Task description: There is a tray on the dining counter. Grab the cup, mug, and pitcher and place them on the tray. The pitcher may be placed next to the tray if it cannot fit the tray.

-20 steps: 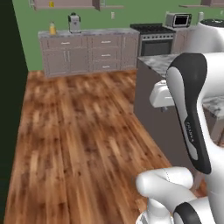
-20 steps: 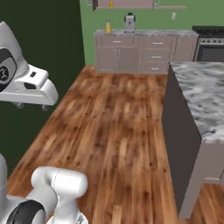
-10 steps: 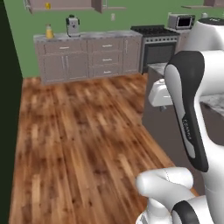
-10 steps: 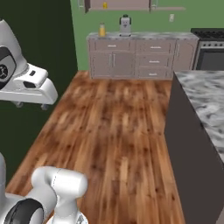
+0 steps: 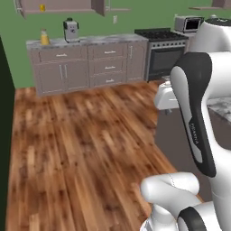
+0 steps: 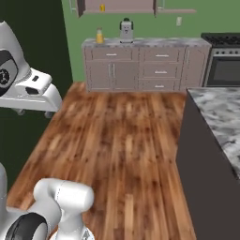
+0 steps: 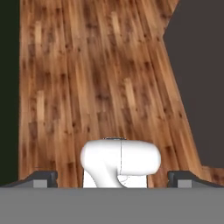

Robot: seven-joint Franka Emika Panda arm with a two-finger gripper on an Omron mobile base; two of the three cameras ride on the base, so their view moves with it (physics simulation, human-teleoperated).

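1. gripper (image 7: 112, 178) hangs over the wooden floor (image 7: 96, 78), jaws spread wide and holding nothing.
2. dining counter (image 6: 220, 112) sits at 3 o'clock in the right base view, its marble top bare where it shows.
3. stove (image 5: 161, 49) at 1 o'clock in the left base view, beside the grey cabinets (image 5: 85, 63).
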